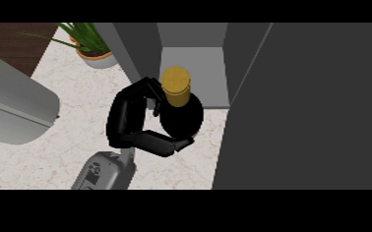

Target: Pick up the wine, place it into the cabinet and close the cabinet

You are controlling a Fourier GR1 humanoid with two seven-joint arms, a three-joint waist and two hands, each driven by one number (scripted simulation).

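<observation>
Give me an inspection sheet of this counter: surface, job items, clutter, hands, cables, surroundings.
Surface: pale marbled stone counter, with a dark wooden area at the upper left corner.
Job's things: dark glass wine bottle with a gold cap, upright on the counter just in front of the open grey cabinet; cabinet door swung open at the right.
Clutter: green potted plant at the back left; curved grey metal object at the left edge.
Hands: left hand curled round the bottle; right hand not seen.
Cables: nothing seen.
Surroundings: nothing seen.
</observation>
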